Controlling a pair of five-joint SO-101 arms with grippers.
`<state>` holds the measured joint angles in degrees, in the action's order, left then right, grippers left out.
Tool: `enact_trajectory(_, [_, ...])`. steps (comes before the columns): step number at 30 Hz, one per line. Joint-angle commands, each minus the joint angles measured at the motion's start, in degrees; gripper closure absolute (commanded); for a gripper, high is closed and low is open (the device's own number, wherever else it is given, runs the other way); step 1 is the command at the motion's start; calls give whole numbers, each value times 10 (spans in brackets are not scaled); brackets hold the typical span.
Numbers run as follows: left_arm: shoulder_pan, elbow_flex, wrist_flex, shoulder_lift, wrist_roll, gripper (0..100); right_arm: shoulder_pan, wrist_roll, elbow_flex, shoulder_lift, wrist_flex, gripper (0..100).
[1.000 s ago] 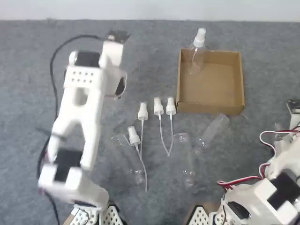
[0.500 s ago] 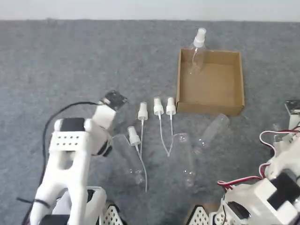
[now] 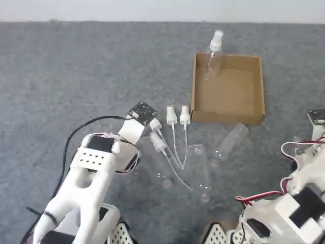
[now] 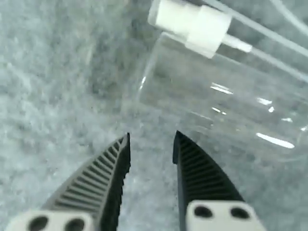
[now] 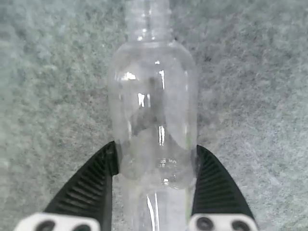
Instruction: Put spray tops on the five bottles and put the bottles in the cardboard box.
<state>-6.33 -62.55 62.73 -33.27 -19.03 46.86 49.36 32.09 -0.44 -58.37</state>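
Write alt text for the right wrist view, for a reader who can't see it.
A clear plastic bottle sits between the right arm's two black ribbed jaws, which rest against its sides. Its threaded neck has no spray top and points away from the jaws. Grey carpet lies behind it.

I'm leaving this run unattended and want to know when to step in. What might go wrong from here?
1. The left gripper, open, sits right at a lying bottle with a loose spray top against it; closing may roll the bottle or catch the top instead.
2. The thin dip tubes cross nearby, so this gripper may drag them.
3. The right gripper clamps a smooth, capless bottle, which may slip or twist.
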Motion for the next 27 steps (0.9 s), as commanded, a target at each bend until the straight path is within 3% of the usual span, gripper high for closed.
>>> enact_trajectory(1, [-5,41,-14,-25,28,863,5,6,-33,-11,-7,920])
enact_trajectory(8, [59,218,65,-22,47,859,7,6,-33,-11,-7,920])
enact_trajectory(12, [43,279,47,33,157,858,4,4,-33,-12,-7,920])
enact_trajectory(20, [-15,364,-77,295,395,858,6,5,-33,-12,-7,920])
enact_trajectory(27, [-39,447,-75,453,475,858,6,6,-33,-12,-7,920])
